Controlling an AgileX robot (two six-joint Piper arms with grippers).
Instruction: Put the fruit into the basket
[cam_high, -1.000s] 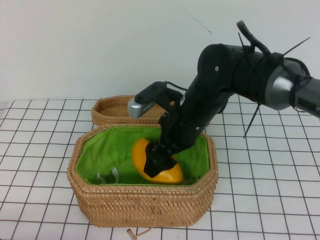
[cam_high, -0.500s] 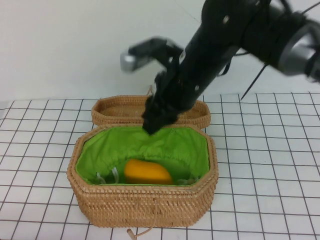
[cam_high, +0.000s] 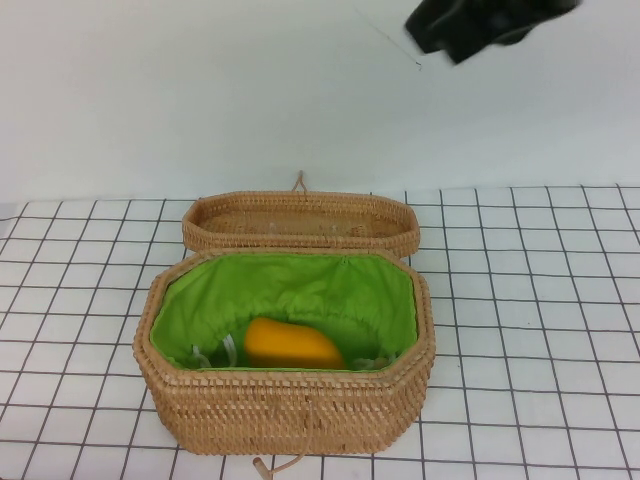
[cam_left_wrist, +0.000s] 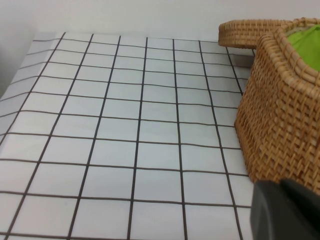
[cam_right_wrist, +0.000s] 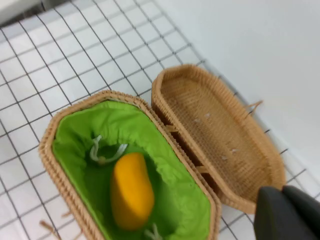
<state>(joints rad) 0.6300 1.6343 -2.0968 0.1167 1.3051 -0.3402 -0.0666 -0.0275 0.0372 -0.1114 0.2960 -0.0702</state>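
- Dark plastic is all that shows of the right end effector (cam_right_wrist: 287, 214): a grey-black corner in its own wrist view, high above the basket; whether its fingers are spread or closed cannot be told.
- In the high view only a black part of the right arm (cam_high: 480, 25) remains, at the top edge, well above the table.
- The left end effector (cam_left_wrist: 282, 210) shows as a dark block low over the table, just beside the basket's outer wicker wall; its fingers cannot be made out either.
- The fruit (cam_high: 290, 344) is smooth, glossy and orange-yellow, oblong like a mango, and much smaller than the basket. It lies free on the green lining, toward the near wall, touched by neither arm.
- The basket (cam_high: 285, 410) is tan woven wicker, an elongated octagon, with bright green cloth lining; pale drawstrings (cam_right_wrist: 102, 152) lie beside the fruit.
- Its wicker lid (cam_high: 300, 222) lies open behind it, inner side up, and a cord loop (cam_high: 275, 466) hangs at the front.
- The table (cam_high: 540, 340) is white with a dark grid.
- Half a second ago the right arm hung over the basket's back rim; now it has risen almost out of view. A full second ago its fingers were around the fruit inside the basket. The fruit has not shifted since the release.
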